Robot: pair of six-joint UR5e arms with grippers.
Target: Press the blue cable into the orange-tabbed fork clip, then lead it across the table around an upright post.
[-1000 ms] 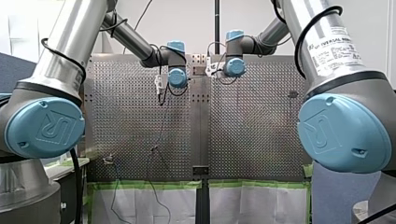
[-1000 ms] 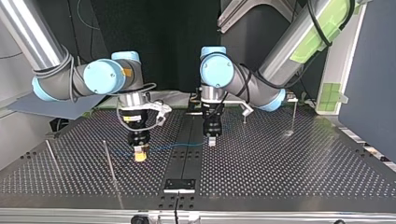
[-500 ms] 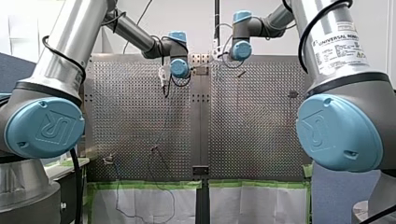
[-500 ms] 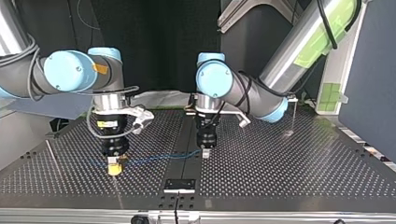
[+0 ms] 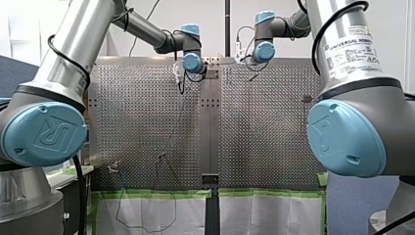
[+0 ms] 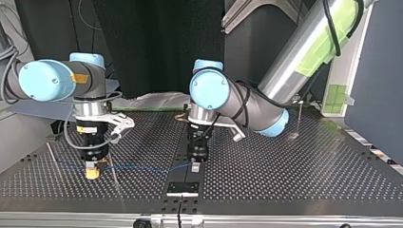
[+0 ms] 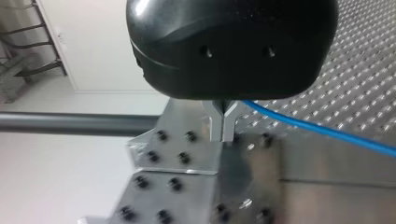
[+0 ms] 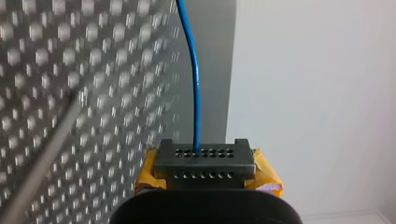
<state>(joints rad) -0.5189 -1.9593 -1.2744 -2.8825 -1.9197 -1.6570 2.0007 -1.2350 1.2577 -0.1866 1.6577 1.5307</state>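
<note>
Jaws of my left gripper point(image 7: 223, 122) clenching the blue cable point(image 7: 327, 133) in the left wrist view, my right gripper point(image 8: 204, 163) pinching it in its own view, top view alone showing it stretching between them past an upright post point(image 6: 115, 178).

"What carries it all?"

"A perforated metal table point(image 6: 285, 171); in the top view a dark centre strip point(image 6: 185, 175) splits it, running from twelve o'clock to six."

"And what stands on it?"

"A black bracket point(image 6: 182, 188) at six, at the strip's near end; an outer rod point(image 6: 51, 154) at eight, thin and upright; an inner rod point(image 6: 115, 178) at seven, alike; a third post point(image 6: 299, 118) at two, well apart from both."
</note>
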